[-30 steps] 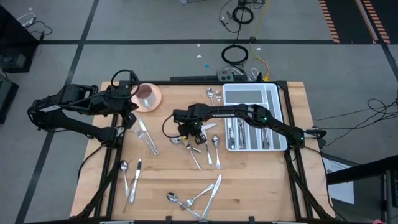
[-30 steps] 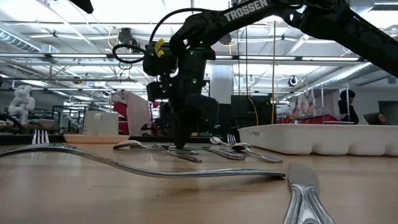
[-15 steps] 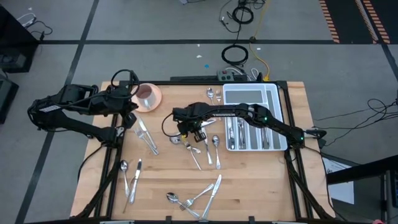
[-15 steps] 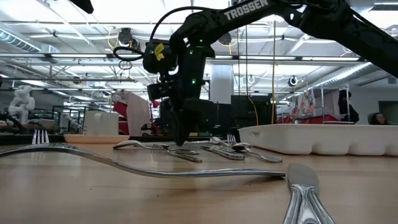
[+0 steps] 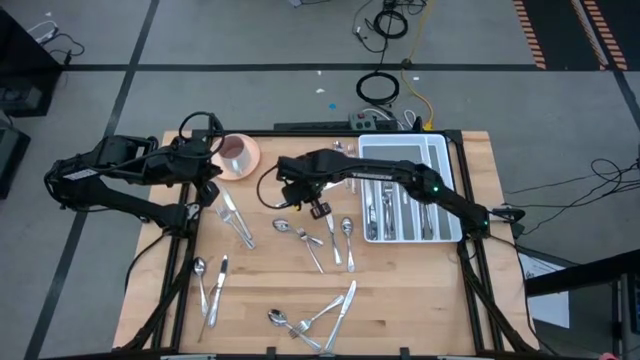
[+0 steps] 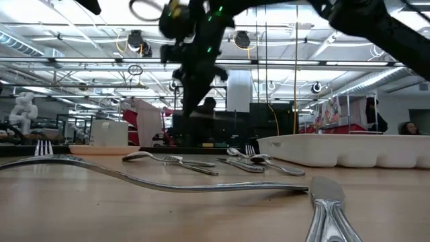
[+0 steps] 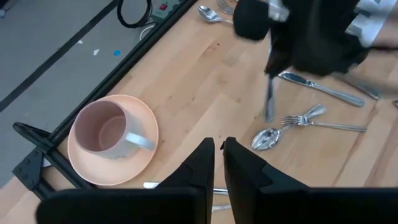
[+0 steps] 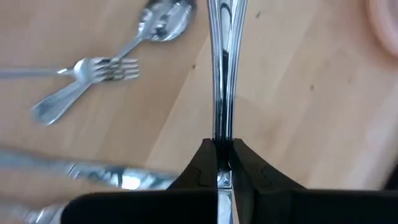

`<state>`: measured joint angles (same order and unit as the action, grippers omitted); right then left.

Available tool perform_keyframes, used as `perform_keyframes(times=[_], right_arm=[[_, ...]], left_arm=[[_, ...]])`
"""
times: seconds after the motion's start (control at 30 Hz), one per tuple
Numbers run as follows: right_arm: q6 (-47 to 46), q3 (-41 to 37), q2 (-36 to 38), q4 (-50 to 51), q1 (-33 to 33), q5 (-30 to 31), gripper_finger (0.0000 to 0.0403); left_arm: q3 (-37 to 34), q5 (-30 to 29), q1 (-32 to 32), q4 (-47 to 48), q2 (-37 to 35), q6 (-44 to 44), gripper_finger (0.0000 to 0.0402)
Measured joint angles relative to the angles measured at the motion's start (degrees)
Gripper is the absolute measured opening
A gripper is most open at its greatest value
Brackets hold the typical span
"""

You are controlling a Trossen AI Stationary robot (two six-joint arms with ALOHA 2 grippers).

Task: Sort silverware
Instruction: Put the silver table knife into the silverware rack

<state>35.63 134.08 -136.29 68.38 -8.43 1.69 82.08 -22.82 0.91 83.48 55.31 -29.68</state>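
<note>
My right gripper [image 5: 300, 197] hangs above the middle of the table, shut on one slim piece of silverware [image 7: 269, 102]. What kind of piece it is I cannot tell. The low view shows this gripper [image 6: 191, 101] well above the tabletop. More silverware lies flat on the wood: a spoon and fork [image 5: 290, 228] under the gripper, a group [image 5: 315, 315] at the near edge, and pieces at the left [image 5: 205, 280]. My left gripper [image 7: 217, 155] waits slightly open and empty beside the pink saucer with cup [image 7: 112, 140]. My right gripper pinches the piece's ribbed handle [image 8: 222, 134] between its two fingers, near the piece's middle. The fingers point steeply down and lie across the piece. It sticks out to both sides of them, lifted clear of the table.
The white compartmented tray [image 5: 400, 142] stands at the far right with several pieces in its slots. A knife and other pieces [image 5: 235, 218] lie near my left arm. A spoon [image 5: 342, 152] lies at the far edge. Bare wood shows at the near right.
My right gripper has risen from the tabletop, still shut, and taken the piece of silverware with it. The piece was down among the others and now hangs clear above them. The spoon and fork beneath have stayed where they were.
</note>
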Motion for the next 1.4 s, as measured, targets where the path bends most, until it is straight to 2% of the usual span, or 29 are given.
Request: perform_keyframes(times=[0.23,0.37,0.67,0.83,0.93,1.07,1.23,1.4], right_arm=[[7.7,0.1,6.0,14.3,-0.5,0.7,0.0000],[12.2,0.1,8.9,21.3,-0.2,5.5,0.0000],[16.5,-6.4,19.3,21.6,0.7,7.1,0.0000],[18.5,-17.2,26.9,21.5,1.4,6.3,0.0000],[19.8,-27.0,32.1,21.7,1.6,4.2,0.0000],[24.6,-40.8,38.7,20.3,2.3,6.8,0.0000],[31.4,-54.1,44.5,11.6,2.9,7.3,0.0000],[36.5,-60.7,44.8,3.5,3.7,7.4,0.0000]], left_arm=[[0.0,-0.2,0.0,0.0,0.0,0.1,0.0041],[0.0,-0.3,0.0,0.0,0.0,0.1,0.0041],[0.0,-0.3,0.0,-0.1,0.0,0.0,0.0041],[0.0,-1.7,0.0,-0.3,0.0,0.0,0.0041],[0.0,-2.5,0.0,-0.5,0.0,0.0,0.0041],[0.0,-4.8,0.0,-0.6,0.0,0.0,0.0041],[0.0,-7.0,0.0,-1.7,0.0,0.0,0.0041],[0.0,-7.1,0.0,-3.1,0.0,-1.4,0.0041]])
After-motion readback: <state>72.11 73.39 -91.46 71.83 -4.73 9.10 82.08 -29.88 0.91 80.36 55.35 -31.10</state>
